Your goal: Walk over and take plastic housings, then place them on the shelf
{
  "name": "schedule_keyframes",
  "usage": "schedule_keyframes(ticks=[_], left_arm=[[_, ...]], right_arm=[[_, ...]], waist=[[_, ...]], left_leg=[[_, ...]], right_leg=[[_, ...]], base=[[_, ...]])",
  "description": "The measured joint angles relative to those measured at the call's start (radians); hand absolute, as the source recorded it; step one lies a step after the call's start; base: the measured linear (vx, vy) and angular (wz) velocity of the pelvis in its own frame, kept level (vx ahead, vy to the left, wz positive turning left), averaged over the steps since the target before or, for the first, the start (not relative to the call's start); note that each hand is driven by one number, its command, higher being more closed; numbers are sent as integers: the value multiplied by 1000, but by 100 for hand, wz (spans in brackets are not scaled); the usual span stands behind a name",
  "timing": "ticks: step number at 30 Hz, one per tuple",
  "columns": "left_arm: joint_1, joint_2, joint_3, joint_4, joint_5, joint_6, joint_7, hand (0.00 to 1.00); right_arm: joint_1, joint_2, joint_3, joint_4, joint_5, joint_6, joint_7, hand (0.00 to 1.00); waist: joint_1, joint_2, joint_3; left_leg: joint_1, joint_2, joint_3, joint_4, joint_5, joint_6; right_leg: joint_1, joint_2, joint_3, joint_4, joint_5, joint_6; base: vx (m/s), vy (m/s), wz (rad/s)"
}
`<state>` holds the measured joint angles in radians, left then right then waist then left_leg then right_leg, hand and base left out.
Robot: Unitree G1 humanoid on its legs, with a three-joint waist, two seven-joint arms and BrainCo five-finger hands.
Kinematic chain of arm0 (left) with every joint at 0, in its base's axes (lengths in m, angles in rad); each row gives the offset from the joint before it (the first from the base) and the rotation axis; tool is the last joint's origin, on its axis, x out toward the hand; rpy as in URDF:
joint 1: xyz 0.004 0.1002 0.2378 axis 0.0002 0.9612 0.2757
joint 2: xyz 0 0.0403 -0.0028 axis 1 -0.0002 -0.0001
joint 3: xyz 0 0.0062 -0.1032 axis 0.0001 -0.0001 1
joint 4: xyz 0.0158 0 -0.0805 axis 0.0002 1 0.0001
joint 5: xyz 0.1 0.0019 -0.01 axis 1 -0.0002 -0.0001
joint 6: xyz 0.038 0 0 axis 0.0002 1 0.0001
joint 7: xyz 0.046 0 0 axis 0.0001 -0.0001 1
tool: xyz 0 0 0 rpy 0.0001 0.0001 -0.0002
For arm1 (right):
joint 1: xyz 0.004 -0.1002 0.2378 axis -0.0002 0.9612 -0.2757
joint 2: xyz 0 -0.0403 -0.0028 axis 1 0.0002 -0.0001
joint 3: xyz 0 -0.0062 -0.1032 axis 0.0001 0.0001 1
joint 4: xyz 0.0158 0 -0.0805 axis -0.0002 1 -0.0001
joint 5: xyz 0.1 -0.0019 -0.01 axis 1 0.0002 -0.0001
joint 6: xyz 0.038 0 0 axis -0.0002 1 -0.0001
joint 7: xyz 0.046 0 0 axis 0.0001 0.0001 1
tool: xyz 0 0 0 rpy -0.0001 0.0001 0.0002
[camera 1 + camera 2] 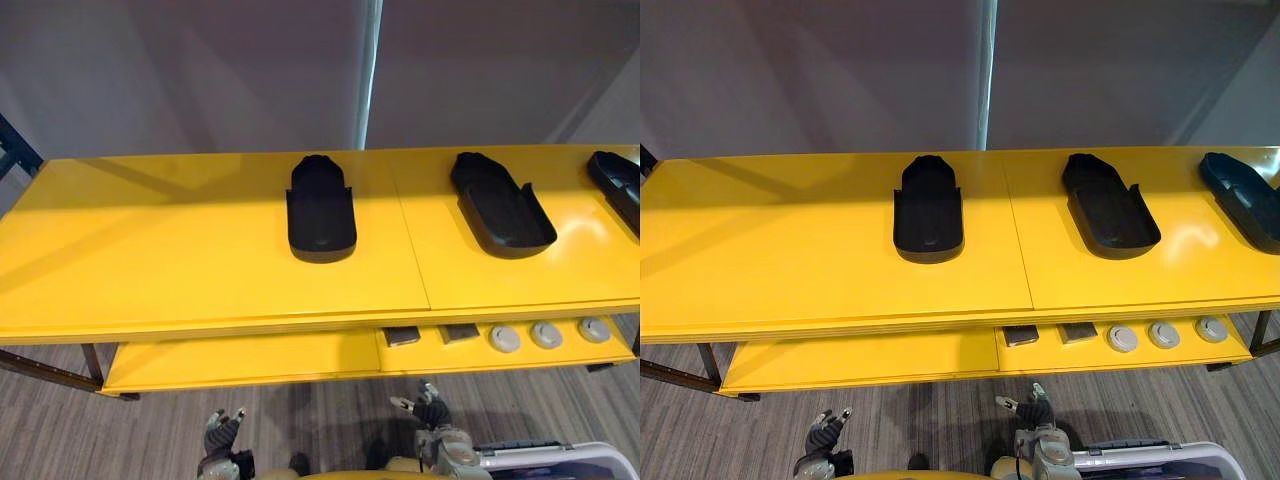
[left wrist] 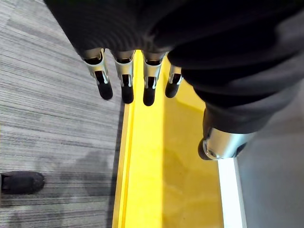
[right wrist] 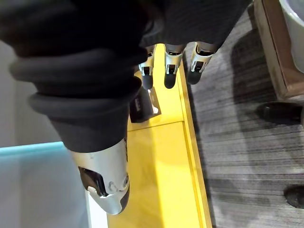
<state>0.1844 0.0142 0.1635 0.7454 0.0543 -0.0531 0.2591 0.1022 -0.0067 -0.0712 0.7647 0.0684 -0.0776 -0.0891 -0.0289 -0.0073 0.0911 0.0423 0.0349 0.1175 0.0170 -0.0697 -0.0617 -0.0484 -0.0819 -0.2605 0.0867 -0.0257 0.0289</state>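
Three black plastic housings lie on the yellow top (image 1: 150,250): one in the middle (image 1: 321,210), one to its right (image 1: 500,205), and one at the far right edge (image 1: 620,185). Both hands hang low in front of the table, above the floor and well short of the housings. My left hand (image 1: 222,432) is open, its straight fingers (image 2: 126,80) over the edge of the lower yellow shelf (image 2: 156,166) with nothing in them. My right hand (image 1: 432,410) is open too, its empty fingers (image 3: 168,66) above that shelf.
The lower shelf (image 1: 240,360) carries two small dark square pieces (image 1: 403,336) and three grey round discs (image 1: 546,335) on its right half. A blue rack frame (image 1: 15,150) stands at the far left. A grey wall backs the table. Striped grey carpet (image 1: 330,420) lies between me and the table.
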Motion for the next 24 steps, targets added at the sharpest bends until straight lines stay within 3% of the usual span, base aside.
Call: schedule_keyframes(ticks=[4, 6, 7, 8, 9, 10, 13, 14, 16, 17, 18, 19, 21, 24], left_arm=[[-6, -2, -6, -46, 9, -1, 1, 0], [-7, -11, -6, -85, 7, -1, 5, 0], [-1, -23, -6, -121, 6, -2, 7, 0], [1, -30, -6, -133, 6, -2, 8, 0], [-1, -40, -14, -159, 6, -2, 9, 0], [-3, -41, -20, -166, 6, -2, 9, 0], [-17, -38, -27, -204, 6, -5, 10, 0], [-15, -39, -27, -206, 6, -11, 12, 0], [-10, -36, -24, -207, 6, -12, 22, 0], [-20, -33, -21, -209, 4, -12, 32, 0], [-32, -37, -12, -211, -3, -12, 33, 0], [-36, -43, -4, -215, -4, -13, 33, 0], [-26, -46, 11, -214, -4, -14, 32, 0], [-5, -46, 29, -184, -4, -17, 26, 0]], right_arm=[[-22, 0, 1, -12, 1, -1, -3, 0], [-23, -1, 12, -53, 1, -1, -13, 0], [-24, -1, 15, -87, 1, -2, -21, 0], [-27, -1, 15, -98, 1, -2, -22, 0], [-25, -1, 15, -129, 0, -3, -22, 0], [-24, -1, 14, -135, 0, -3, -22, 0], [4, 7, 15, -190, -1, -2, -24, 0], [9, 13, 15, -210, -3, -2, -23, 0], [-1, 20, 14, -214, -28, 2, -23, 0], [-4, 23, 13, -222, -45, 9, -24, 0], [-3, 22, 13, -220, -58, 15, -25, 0], [-6, 23, 14, -218, -65, 18, -24, 0], [-17, 21, 29, -197, -85, 17, -16, 0], [-17, 22, 46, -108, -111, 11, -11, 0]], waist=[[4, 1, 38], [14, -5, 52], [20, -7, 56], [18, -2, 59], [10, 7, 62], [6, 6, 62], [-5, -20, 74], [-4, -23, 73], [10, -23, 73], [18, -30, 80], [16, -29, 88], [18, -26, 93], [42, -27, 101], [46, -27, 71]], left_leg=[[-67, 29, 36, 187, -98, -6], [-131, 31, -9, 330, -137, 4], [-173, 22, -113, 422, -166, -20], [-177, 19, -144, 443, -186, -31], [-174, 20, -166, 455, -240, -20], [-173, 20, -165, 452, -256, -1], [-176, 15, -100, 471, -272, 26], [-183, 17, -57, 481, -280, 39], [-200, 24, 27, 492, -280, 46], [-209, 21, 77, 483, -267, 69], [-206, 22, 131, 456, -254, 127], [-198, 24, 159, 439, -256, 142], [-137, 28, 253, 388, -248, 156], [-96, 32, 326, 331, -228, 157]], right_leg=[[-38, 11, 51, 73, -26, -5], [-99, 13, 99, 149, -63, -3], [-134, 20, 138, 195, -73, -2], [-145, 28, 153, 211, -76, 0], [-172, 43, 177, 247, -84, 8], [-182, 45, 185, 257, -86, 10], [-211, 50, 249, 255, -67, 25], [-227, 63, 298, 233, -30, 33], [-245, 62, 324, 158, 17, 2], [-255, 43, 299, 124, 41, -38], [-267, 19, 248, 134, 38, -37], [-295, 0, 204, 196, 17, -23], [-310, -46, 64, 482, -101, -32], [-164, -70, -29, 580, -236, -10]], base=[[-86, -4, -34], [-140, -5, -71], [-34, 5, -82], [-52, 72, -97], [-68, 104, -56], [-93, 157, -51], [-102, 139, -68], [-95, 194, -125], [-103, 213, -141], [-134, 205, -106], [-161, 231, -91], [-137, 128, -80], [-142, 108, -104], [-39, 71, -77]])
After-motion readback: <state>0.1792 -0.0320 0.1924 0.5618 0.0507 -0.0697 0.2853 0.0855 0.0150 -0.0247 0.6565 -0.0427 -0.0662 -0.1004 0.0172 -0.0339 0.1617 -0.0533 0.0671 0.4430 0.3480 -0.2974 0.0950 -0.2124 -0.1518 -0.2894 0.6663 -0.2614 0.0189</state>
